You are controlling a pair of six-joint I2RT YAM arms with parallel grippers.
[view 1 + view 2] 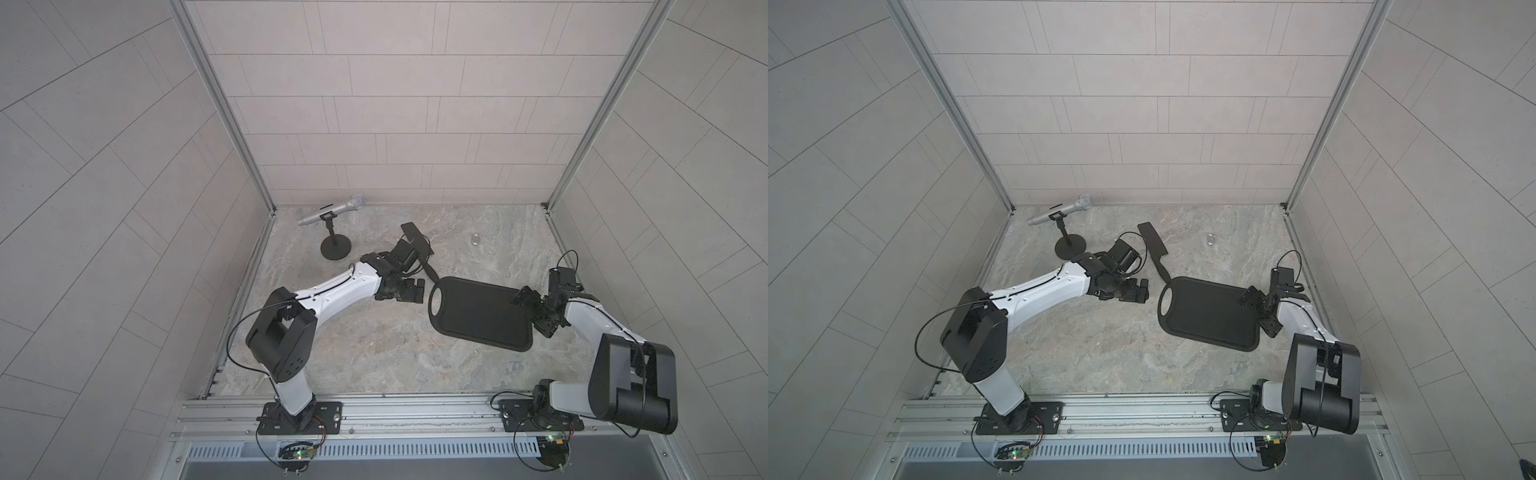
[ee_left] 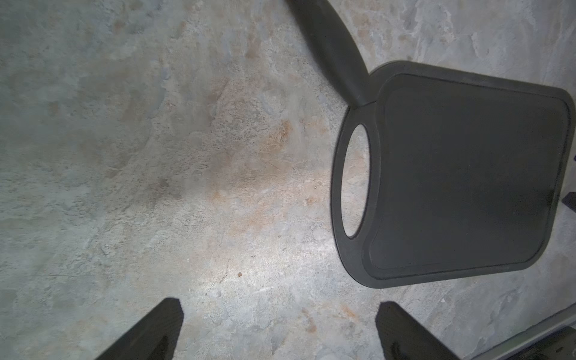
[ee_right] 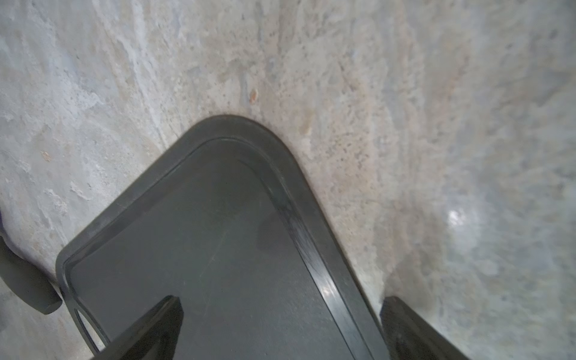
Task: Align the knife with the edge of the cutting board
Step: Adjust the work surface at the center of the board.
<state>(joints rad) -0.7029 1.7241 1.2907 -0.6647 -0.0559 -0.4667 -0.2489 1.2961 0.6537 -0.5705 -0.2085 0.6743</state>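
well, the knife (image 1: 1154, 247) lies flat on the table, a little above the middle of the frame in both top views. its handle end meets the corner of the cutting board (image 1: 1210, 316) next to the oval hole, and in the left wrist view the two look like they touch. its blade points up toward the back wall, so it sticks out from the board at a slant and runs along no edge.

the left gripper (image 1: 1139, 291) hangs just left of the board's hole end, below the knife handle in the frame. its fingers (image 2: 156, 330) are spread wide and hold nothing. the right gripper (image 1: 1259, 312) is at the board's other short end, on the right of the frame. it is wide open too, with one finger over the board and one over the bare table (image 3: 467, 124). it grips nothing, and i cannot tell if it touches the board.

i think the job now is to get hold of the knife. the handle is slim and lies flat, so the left fingers should come down on both sides of it and close softly. then turn the knife slowly until its long side runs beside a board edge. the board may slide if bumped, so the right gripper could hold it steady. keep clear of the microphone (image 1: 1059, 210) at the upper left.
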